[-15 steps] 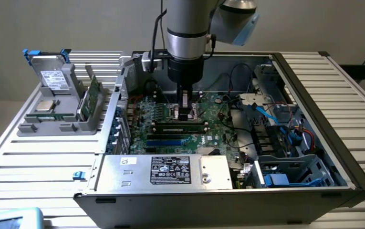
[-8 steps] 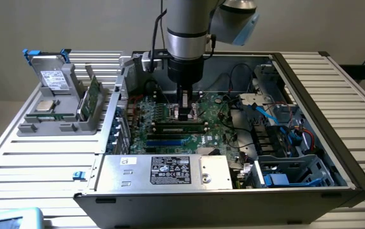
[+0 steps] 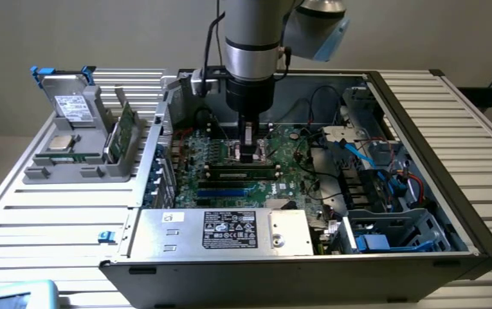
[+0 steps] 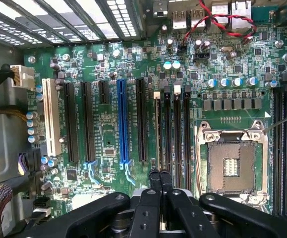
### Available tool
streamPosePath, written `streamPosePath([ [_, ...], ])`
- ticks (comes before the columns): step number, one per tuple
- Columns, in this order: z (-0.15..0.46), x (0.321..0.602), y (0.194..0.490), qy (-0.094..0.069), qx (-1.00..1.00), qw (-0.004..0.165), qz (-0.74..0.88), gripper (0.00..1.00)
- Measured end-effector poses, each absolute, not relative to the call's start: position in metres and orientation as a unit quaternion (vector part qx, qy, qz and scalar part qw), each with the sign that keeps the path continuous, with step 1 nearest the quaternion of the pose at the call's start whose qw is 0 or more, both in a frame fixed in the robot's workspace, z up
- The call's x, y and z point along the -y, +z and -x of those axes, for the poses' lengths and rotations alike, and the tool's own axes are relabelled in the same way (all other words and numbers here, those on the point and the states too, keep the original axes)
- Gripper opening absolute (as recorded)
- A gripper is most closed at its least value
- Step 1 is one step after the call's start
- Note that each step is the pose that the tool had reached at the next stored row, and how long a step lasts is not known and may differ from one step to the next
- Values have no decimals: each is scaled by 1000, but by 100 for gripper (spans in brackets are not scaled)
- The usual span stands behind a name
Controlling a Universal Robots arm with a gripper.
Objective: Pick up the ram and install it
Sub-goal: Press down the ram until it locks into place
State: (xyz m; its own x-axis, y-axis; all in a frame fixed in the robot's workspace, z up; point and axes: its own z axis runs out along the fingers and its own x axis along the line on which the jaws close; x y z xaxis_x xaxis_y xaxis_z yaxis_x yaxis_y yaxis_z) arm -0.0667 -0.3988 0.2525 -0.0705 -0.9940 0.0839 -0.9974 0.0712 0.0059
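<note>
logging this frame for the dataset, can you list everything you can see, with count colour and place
computer case: one, dark grey, open, on the slatted table
motherboard: one, green, inside the case
ram: one, green stick with dark chips, lying along a slot on the motherboard, under the tool
processor socket: one, silver frame, empty, on the motherboard
power supply: one, silver with black label, at the case's near edge
parts holder: one, grey, at the exterior view's left
drive: one, silver with blue tabs, upright in the holder
tool: one, black, shut, over the memory slots
</note>
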Motion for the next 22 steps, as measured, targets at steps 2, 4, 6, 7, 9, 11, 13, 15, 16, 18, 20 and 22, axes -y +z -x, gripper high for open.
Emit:
streamPosePath([
  [2,67,399,252,26,743,33,-668,11],
  [4,67,399,252,25,755,34,-654,11],
  [6,67,399,252,25,766,34,-641,11],
  [7,67,399,252,24,772,35,-634,11],
  [9,67,399,252,24,783,35,-621,11],
  [11,67,399,252,23,793,35,-607,11],
  [13,67,399,252,22,803,36,-595,11],
  [15,67,399,252,22,812,36,-582,11],
  [16,67,399,252,22,817,36,-575,11],
  [18,67,399,252,21,826,36,-562,11],
  [20,67,399,252,20,835,37,-549,11],
  [22,67,399,252,20,844,37,-535,11],
])
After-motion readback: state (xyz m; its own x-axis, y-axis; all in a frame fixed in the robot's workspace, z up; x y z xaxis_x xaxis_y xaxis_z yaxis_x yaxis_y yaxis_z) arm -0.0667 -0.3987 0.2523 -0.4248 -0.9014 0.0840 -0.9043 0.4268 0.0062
